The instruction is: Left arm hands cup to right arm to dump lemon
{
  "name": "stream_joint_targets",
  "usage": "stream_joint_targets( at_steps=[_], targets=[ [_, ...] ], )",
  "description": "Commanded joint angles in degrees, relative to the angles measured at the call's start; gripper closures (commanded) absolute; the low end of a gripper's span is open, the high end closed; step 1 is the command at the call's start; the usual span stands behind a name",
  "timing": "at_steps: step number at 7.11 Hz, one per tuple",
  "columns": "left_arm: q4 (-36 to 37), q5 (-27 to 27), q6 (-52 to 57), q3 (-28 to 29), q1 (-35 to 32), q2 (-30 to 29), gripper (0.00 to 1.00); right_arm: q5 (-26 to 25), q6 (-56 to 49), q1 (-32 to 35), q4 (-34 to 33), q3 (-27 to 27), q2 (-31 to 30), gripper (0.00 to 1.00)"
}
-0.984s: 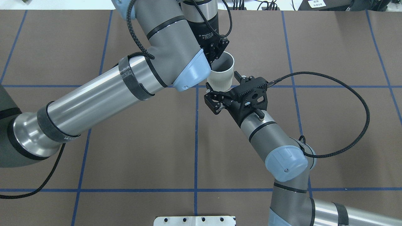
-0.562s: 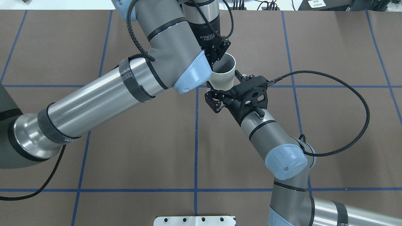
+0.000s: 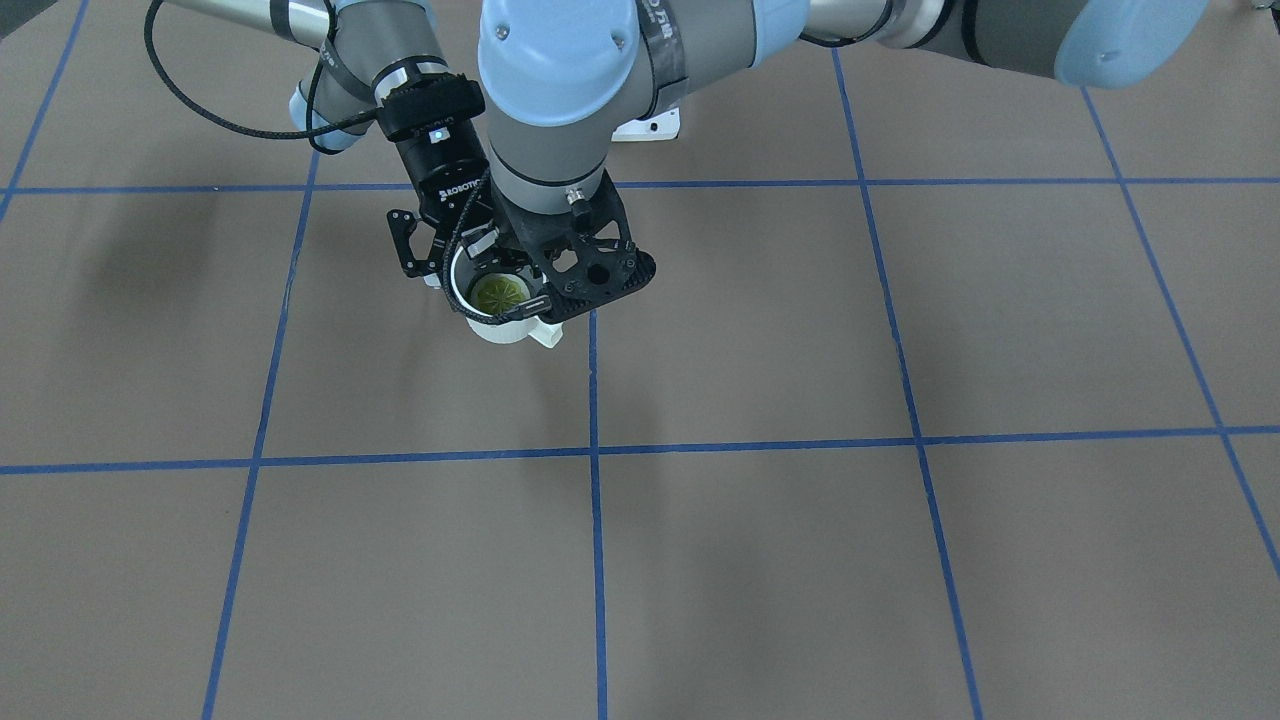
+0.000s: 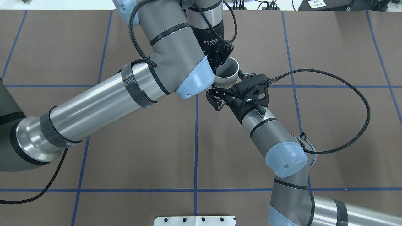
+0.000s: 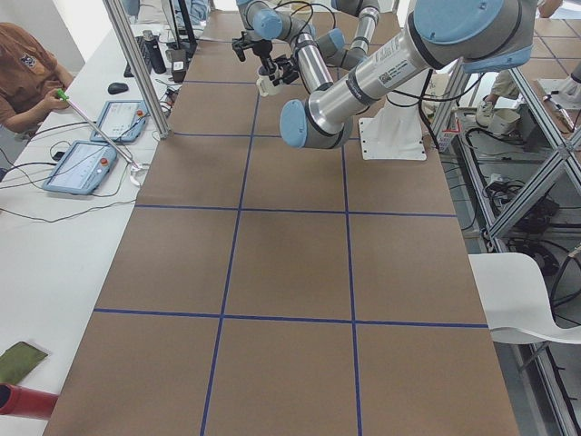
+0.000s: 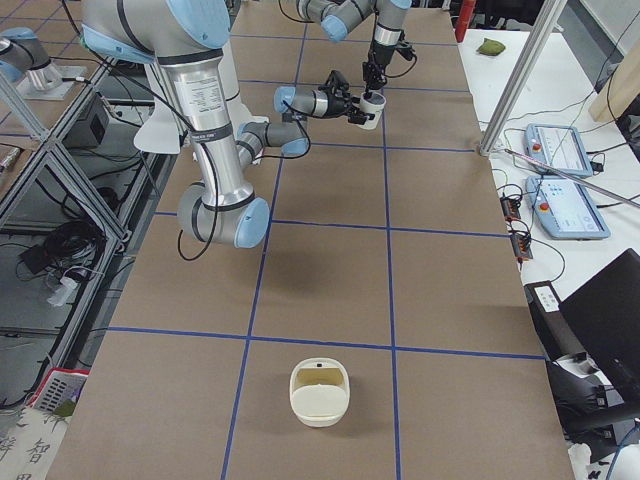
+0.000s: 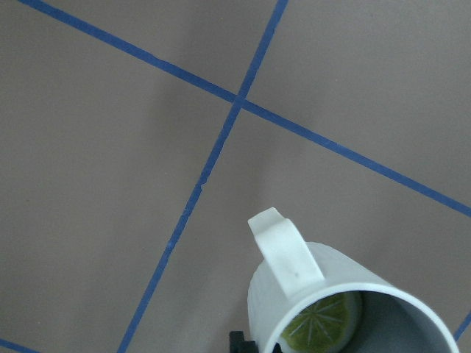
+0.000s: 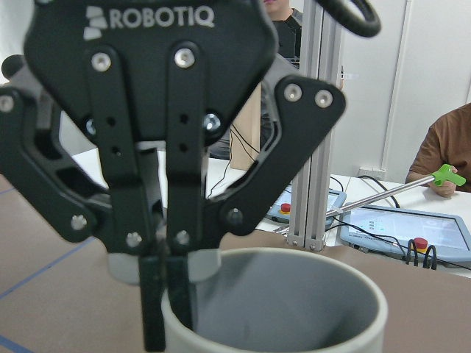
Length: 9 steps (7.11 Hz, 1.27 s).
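The off-white cup (image 4: pixel 228 76) hangs above the table, held by its rim from above, with my left gripper (image 4: pixel 220 64) shut on the rim. The right wrist view shows those fingers (image 8: pixel 153 294) pinching the cup (image 8: pixel 287 301) wall. A yellow-green lemon (image 3: pixel 497 291) lies inside the cup (image 3: pixel 505 325), also seen in the left wrist view as the lemon (image 7: pixel 324 329) below the squared handle (image 7: pixel 285 254). My right gripper (image 4: pixel 228 88) is open at the cup's side, one finger on either side of its lower body. I cannot tell whether they touch it.
A brown table (image 4: pixel 141 157) with blue tape grid lines lies below. A white basket-like container (image 6: pixel 320 392) sits near the table's right end. A metal plate (image 4: pixel 194 220) is at the robot's edge. A seated person (image 5: pixel 23 77) and tablets (image 5: pixel 77 168) are beside the table.
The left arm has carried the cup slightly nearer and to the right. The right gripper has followed, closing in on the cup's lower body. Neither gripper changed state.
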Motion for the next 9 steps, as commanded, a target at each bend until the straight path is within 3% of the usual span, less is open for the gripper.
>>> stream_joint_targets(
  at_steps=[1,6,7,8,9],
  targets=[
    [0.0,0.0,0.0,0.0,0.1,0.0,1.0,0.0,0.2,0.1,0.0,-0.8,0.0,0.01],
    [0.0,-0.2,0.0,-0.1,0.2,-0.2,1.0,0.0,0.3,0.2,0.1,-0.8,0.1,0.02],
    [0.0,-0.2,0.0,-0.1,0.2,-0.3,1.0,0.0,0.3,0.1,0.1,-0.8,0.1,0.08],
    [0.0,-0.3,0.0,-0.1,0.2,-0.4,1.0,0.1,0.3,0.1,0.1,-0.8,0.1,0.24],
    [0.0,-0.3,0.0,-0.1,0.2,-0.5,0.77,0.1,0.3,0.1,0.2,-0.8,0.1,0.41]
  ],
)
